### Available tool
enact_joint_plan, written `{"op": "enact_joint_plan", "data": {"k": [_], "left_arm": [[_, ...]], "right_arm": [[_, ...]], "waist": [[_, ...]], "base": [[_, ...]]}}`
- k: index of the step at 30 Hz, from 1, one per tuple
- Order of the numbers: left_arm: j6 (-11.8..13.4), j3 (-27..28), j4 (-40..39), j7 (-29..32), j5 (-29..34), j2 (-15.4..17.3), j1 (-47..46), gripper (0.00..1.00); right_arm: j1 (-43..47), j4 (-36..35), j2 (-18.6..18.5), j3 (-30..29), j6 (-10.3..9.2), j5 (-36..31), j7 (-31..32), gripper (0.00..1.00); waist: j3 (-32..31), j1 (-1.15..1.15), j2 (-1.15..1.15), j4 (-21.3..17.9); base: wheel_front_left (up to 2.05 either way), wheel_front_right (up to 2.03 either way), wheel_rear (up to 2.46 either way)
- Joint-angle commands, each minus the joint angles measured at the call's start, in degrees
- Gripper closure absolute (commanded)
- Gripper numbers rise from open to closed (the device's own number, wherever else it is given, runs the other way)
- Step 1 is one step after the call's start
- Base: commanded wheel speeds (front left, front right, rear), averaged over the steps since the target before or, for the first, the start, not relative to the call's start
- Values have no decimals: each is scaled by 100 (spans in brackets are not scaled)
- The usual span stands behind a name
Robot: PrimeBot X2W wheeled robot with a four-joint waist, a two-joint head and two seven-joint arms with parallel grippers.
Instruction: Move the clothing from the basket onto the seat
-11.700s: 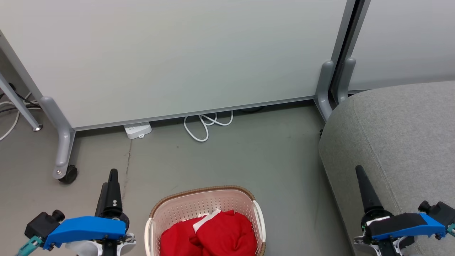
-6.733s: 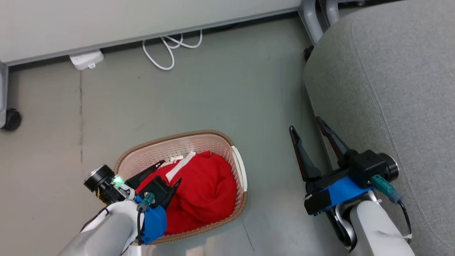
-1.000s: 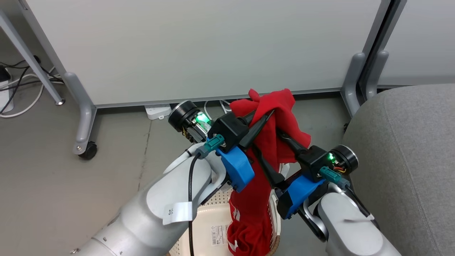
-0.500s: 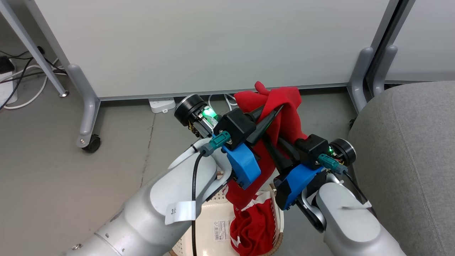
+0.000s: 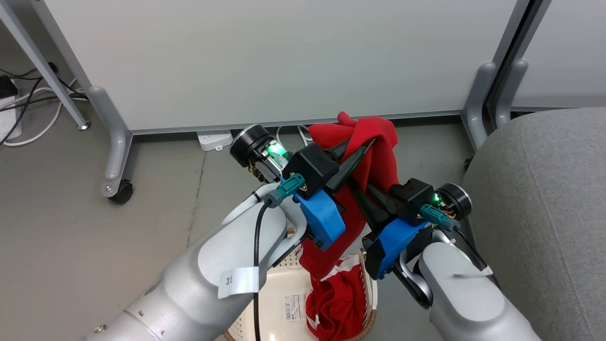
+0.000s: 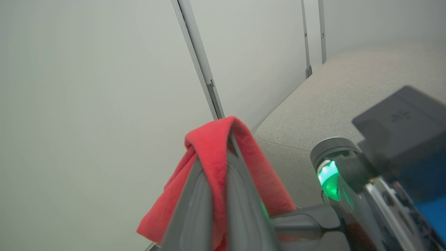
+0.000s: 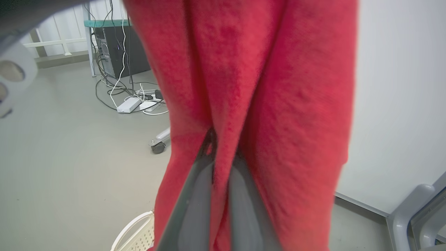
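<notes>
A bright red garment of the clothing (image 5: 378,149) hangs lifted above the basket (image 5: 265,310), pinched from two sides. My left gripper (image 5: 367,142) is shut on its top fold (image 6: 216,153). My right gripper (image 5: 357,187) is shut on the same fabric (image 7: 244,87) lower down, its fingertips buried in the cloth. The garment's lower end with white trim (image 5: 338,303) still trails into the cream basket, whose paper label (image 5: 293,300) shows. The grey seat (image 5: 549,203) lies to the right, close beside my right arm.
A white partition on grey wheeled legs (image 5: 113,156) stands behind, with a power strip (image 5: 214,139) and cables under it. More cables and a computer case (image 7: 118,45) lie on the grey floor (image 5: 94,251) to the left.
Over the last second both grippers stayed nearly still at the red garment. Much earlier both grippers were free and the clothing lay in the basket.
</notes>
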Motion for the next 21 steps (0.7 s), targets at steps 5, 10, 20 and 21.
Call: {"op": "enact_joint_plan", "data": {"k": [5, 10, 20, 21], "left_arm": [[-6, 31, 11, -31, 34, 35, -63, 100], [-6, 66, 31, -31, 41, 37, -64, 100], [0, 193, 63, -31, 200, 24, -10, 0], [0, 205, 67, -31, 205, 21, -7, 0]], "right_arm": [[-84, -22, 12, 29, 1, 21, -18, 100], [-57, -40, 12, 58, 1, 46, -19, 100], [-62, -63, 12, 86, 1, 83, -19, 100], [-66, -65, 12, 88, 1, 79, -19, 100]], "waist": [[10, 0, 0, 0], [23, 0, 0, -6], [65, 0, 0, -36], [70, 0, 0, -40]], "base": [[0, 0, 0], [0, 0, 0], [0, 0, 0], [0, 0, 0]]}}
